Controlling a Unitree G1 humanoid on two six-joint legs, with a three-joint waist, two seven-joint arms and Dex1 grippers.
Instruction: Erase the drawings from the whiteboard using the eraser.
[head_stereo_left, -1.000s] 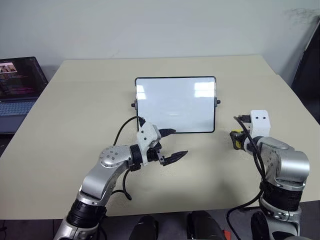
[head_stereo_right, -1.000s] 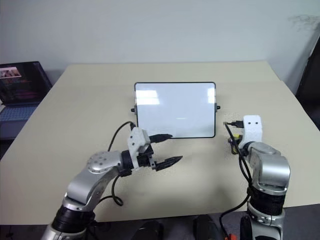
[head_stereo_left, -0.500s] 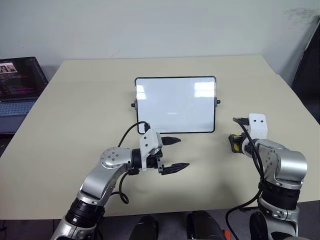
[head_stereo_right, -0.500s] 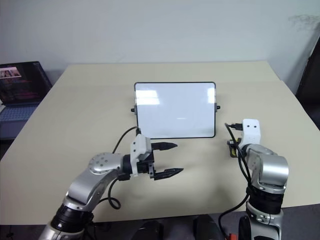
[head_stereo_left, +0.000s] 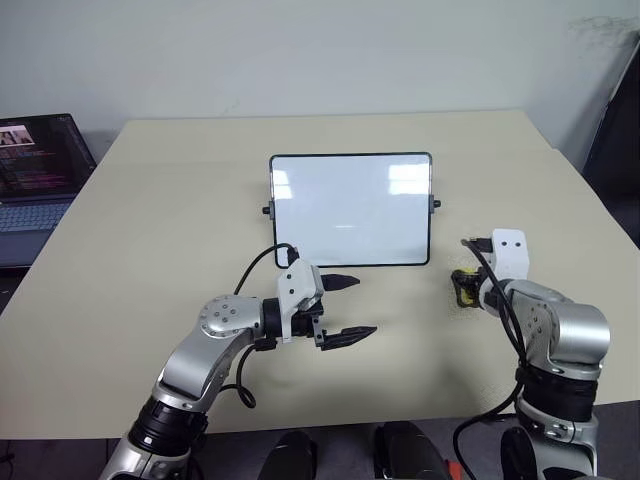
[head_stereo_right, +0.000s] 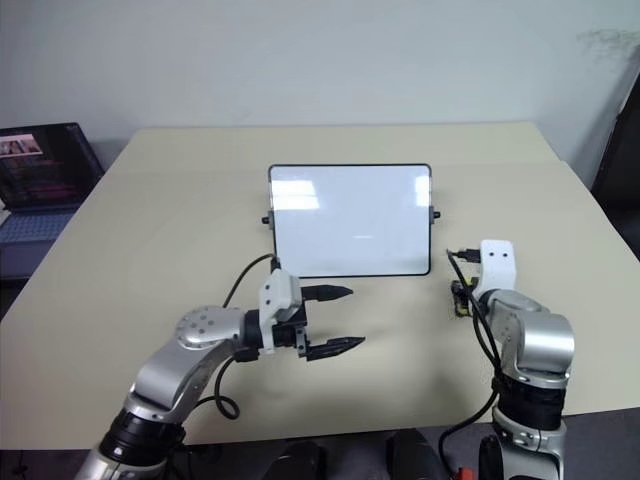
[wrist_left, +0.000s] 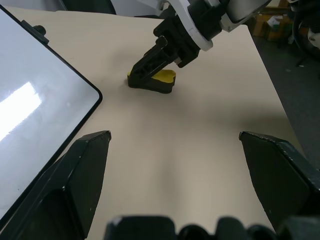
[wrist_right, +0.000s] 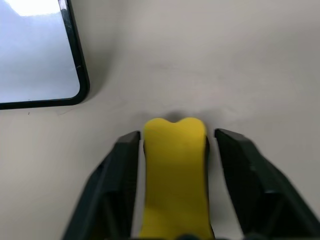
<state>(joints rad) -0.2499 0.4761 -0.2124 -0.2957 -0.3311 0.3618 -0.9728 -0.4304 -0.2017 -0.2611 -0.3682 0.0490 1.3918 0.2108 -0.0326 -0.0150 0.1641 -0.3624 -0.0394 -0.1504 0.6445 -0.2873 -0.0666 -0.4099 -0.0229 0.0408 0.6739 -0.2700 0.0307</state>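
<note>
Found the jaws of the right gripper (wrist_right: 176, 137) released, standing either side of the eraser (wrist_right: 174, 170) without clamping it. Noted a thin strip of table (head_stereo_left: 180, 200) showing between the eraser's flank and one finger (wrist_right: 240, 170); cannot tell from the right wrist view whether the other finger (wrist_right: 122, 170) touches the block or merely stands just beside it. Observed the eraser lying lengthwise between these jaws, yellow face up and dark underside down on the table, with its far end a little past the fingertips. Confirmed in the left wrist view: eraser flat on the table surface, right fingertips down at its sides.

Found the jaws of the left gripper (head_stereo_left: 366, 305) spread wide and holding nothing — bare table only between them. Noted both black fingers lying roughly level and pointing across toward the right arm. Placed the eraser well ahead of these jaws, beyond the open gap, near the middle of their line of sight.

Located the whiteboard (head_stereo_left: 350, 208) propped upright on the table, just beyond and to one side of the left jaws, its lower rounded corner close to the nearer left finger (wrist_left: 80, 175) but apart from it. Placed the same board forward of the right jaws and off to their inner side, near yet not touching — one rounded corner of its black frame in the right wrist view. Recorded its surface as white with patches of glare.

Noted an open laptop (head_stereo_left: 35, 170) well apart from both jaws, beyond the table's left edge.
</note>
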